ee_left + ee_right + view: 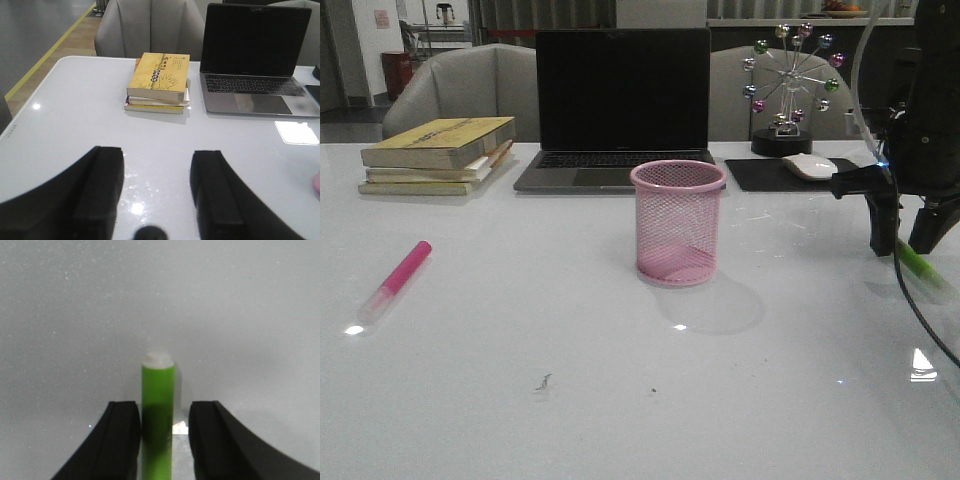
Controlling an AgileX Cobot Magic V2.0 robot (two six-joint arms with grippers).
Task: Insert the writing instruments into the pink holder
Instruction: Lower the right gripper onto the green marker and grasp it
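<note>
Meanwhile, right end effector (905, 238) straddles green marker (157, 410), spread; laptop (620, 110) stands behind pink holder (678, 222).

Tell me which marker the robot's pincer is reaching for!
The green marker, lying on the table on the robot's right. The right pincer has its fingers on either side of it, not closed yet. The pink marker lies far away on the left.

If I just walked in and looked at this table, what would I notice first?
Probably the pink holder, a mesh cup standing empty in the middle of the white table, in front of the dark laptop. Next, the right gripper reaching down on the right side, its open fingers on either side of the green marker lying there. The pink marker lies alone far on the left.
</note>
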